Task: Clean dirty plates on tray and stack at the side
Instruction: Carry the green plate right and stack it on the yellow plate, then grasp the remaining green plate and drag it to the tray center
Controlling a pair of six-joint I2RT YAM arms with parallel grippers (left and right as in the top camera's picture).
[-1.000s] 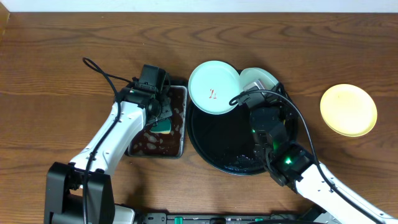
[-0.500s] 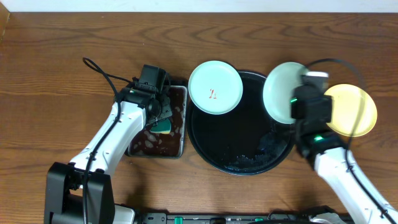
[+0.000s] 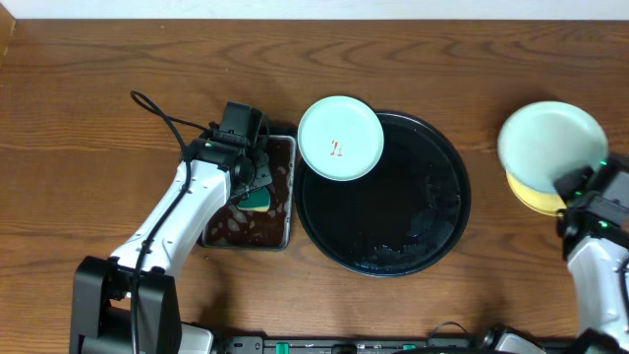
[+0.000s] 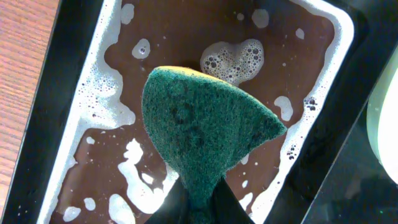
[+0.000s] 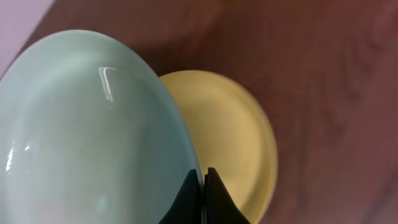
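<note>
The round black tray (image 3: pixel 393 241) sits mid-table. A mint-blue plate with red smears (image 3: pixel 340 138) rests on its upper left rim. My right gripper (image 5: pixel 203 177) is shut on the rim of a second mint-blue plate (image 3: pixel 550 146) and holds it tilted over the pale yellow plate (image 3: pixel 534 196), which lies on the table at the right. In the right wrist view the mint plate (image 5: pixel 81 130) covers the left part of the yellow plate (image 5: pixel 236 137). My left gripper (image 4: pixel 202 202) is shut on a green sponge (image 4: pixel 205 130) over the small rectangular tray.
The small rectangular tray (image 3: pixel 285 147) holds brown liquid with white foam (image 4: pixel 233 59), just left of the black tray. Wet streaks lie on the black tray's lower part (image 3: pixel 393 254). A black cable (image 3: pixel 162 118) loops from the left arm.
My right gripper has carried the mint-blue plate from the black tray's right side rightward to above the yellow plate. The left arm and the sponge have not moved.
</note>
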